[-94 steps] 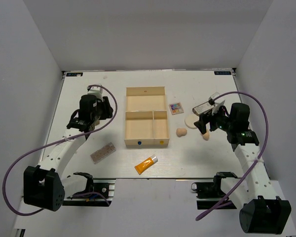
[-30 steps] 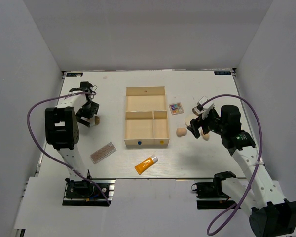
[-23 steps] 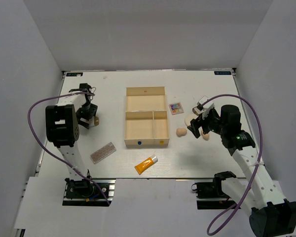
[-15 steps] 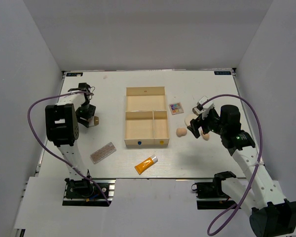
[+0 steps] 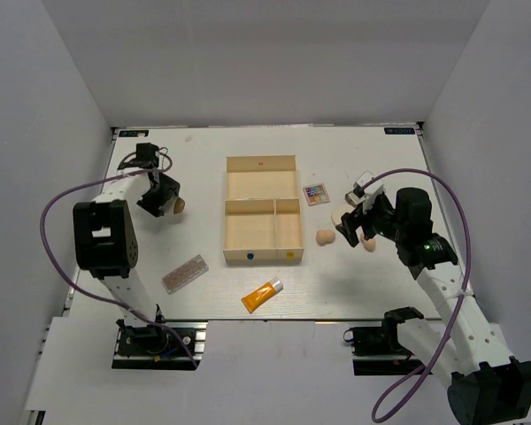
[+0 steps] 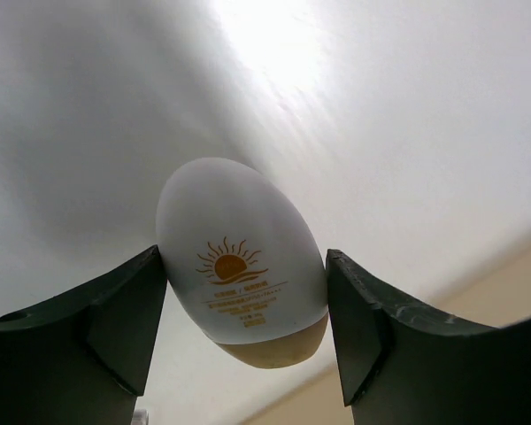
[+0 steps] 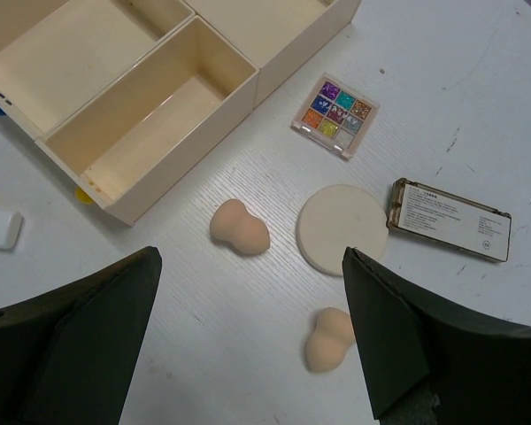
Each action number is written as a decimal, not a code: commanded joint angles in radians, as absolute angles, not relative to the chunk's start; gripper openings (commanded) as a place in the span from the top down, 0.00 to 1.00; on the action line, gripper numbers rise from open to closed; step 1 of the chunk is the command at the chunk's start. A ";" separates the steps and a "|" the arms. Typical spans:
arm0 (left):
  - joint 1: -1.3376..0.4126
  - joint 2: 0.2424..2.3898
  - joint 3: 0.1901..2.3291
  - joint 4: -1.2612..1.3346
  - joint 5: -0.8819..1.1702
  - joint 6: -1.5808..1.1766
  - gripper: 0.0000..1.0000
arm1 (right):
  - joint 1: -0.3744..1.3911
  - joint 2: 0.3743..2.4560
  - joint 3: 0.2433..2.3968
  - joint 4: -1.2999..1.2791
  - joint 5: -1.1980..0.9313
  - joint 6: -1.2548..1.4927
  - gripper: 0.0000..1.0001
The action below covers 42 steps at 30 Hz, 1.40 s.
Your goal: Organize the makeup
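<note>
My left gripper (image 6: 243, 292) is shut on a white egg-shaped bottle (image 6: 239, 252) with an orange sun logo and a tan cap, held left of the tray (image 5: 262, 162); the bottle also shows in the top view (image 5: 176, 206). My right gripper (image 7: 248, 301) is open and empty above two peach sponges (image 7: 239, 228) (image 7: 329, 339), the cream round pad (image 7: 342, 230), the multicolour palette (image 7: 335, 115) and the dark flat case (image 7: 450, 220). The orange tube (image 5: 261, 296) and the speckled brown palette (image 5: 185, 274) lie near the front edge.
The pale wooden tray's three compartments hold nothing; its wall shows in the right wrist view (image 7: 239, 84). White walls close in the table on three sides. Purple cables loop from both arms.
My left arm has swung and its gripper has shifted a little right and farther back with the egg-shaped bottle in it. The right arm has held still over the last second.
</note>
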<state>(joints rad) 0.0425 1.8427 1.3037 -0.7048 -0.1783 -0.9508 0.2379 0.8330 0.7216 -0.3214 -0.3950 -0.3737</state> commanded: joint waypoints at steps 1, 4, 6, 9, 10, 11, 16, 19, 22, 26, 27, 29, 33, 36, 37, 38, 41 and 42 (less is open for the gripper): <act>0.019 1.664 1.279 -0.537 -0.002 -0.773 1.00 | 0.242 0.828 0.710 -0.282 -0.397 -0.364 0.11; 0.005 1.678 1.336 -0.548 0.106 -0.684 1.00 | 0.242 0.830 0.710 -0.282 -0.396 -0.364 0.11; -0.029 1.684 1.373 -0.540 0.193 -0.622 1.00 | 0.242 0.831 0.710 -0.281 -0.394 -0.361 0.11; -0.063 1.680 1.382 -0.467 0.297 -0.571 1.00 | 0.242 0.833 0.710 -0.281 -0.393 -0.359 0.11; -0.090 1.677 1.387 -0.450 0.317 -0.562 1.00 | 0.241 0.834 0.709 -0.281 -0.393 -0.360 0.11; -0.104 1.684 1.394 -0.422 0.333 -0.558 1.00 | 0.241 0.834 0.709 -0.281 -0.391 -0.359 0.11; -0.210 1.746 1.489 -0.388 0.339 -0.502 0.99 | 0.238 0.838 0.707 -0.281 -0.390 -0.359 0.11; -0.259 1.810 1.554 -0.396 0.295 -0.482 0.93 | 0.238 0.839 0.706 -0.281 -0.390 -0.359 0.11; -0.288 1.865 1.649 -0.451 0.204 -0.480 0.92 | 0.242 0.842 0.706 -0.281 -0.388 -0.360 0.11; -0.328 1.966 1.755 -0.502 0.109 -0.497 0.86 | 0.238 0.844 0.704 -0.279 -0.385 -0.360 0.11; -0.342 1.998 1.773 -0.515 0.083 -0.502 0.82 | 0.238 0.845 0.704 -0.278 -0.387 -0.360 0.11; -0.354 2.031 1.812 -0.526 0.054 -0.517 0.78 | 0.241 0.847 0.704 -0.279 -0.387 -0.362 0.11; -0.374 2.083 1.844 -0.551 0.015 -0.531 0.64 | 0.238 0.851 0.703 -0.278 -0.387 -0.362 0.11; -0.396 2.094 1.845 -0.554 -0.031 -0.526 0.50 | 0.241 0.851 0.703 -0.278 -0.385 -0.364 0.11; -0.396 2.095 1.847 -0.557 -0.037 -0.523 0.49 | 0.242 0.853 0.703 -0.278 -0.385 -0.364 0.11; -0.396 2.100 1.855 -0.561 -0.038 -0.523 0.48 | 0.242 0.851 0.703 -0.278 -0.385 -0.365 0.11; -0.405 2.106 1.861 -0.580 -0.049 -0.518 0.45 | 0.238 0.850 0.703 -0.278 -0.387 -0.365 0.11; -0.414 2.102 1.861 -0.581 -0.049 -0.518 0.40 | 0.241 0.850 0.701 -0.279 -0.385 -0.365 0.11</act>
<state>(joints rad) -0.4000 2.1376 1.8103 -0.5785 -0.0177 -0.5205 0.2379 0.8524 0.7052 -0.3119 -0.3908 -0.3698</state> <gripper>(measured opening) 0.774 0.888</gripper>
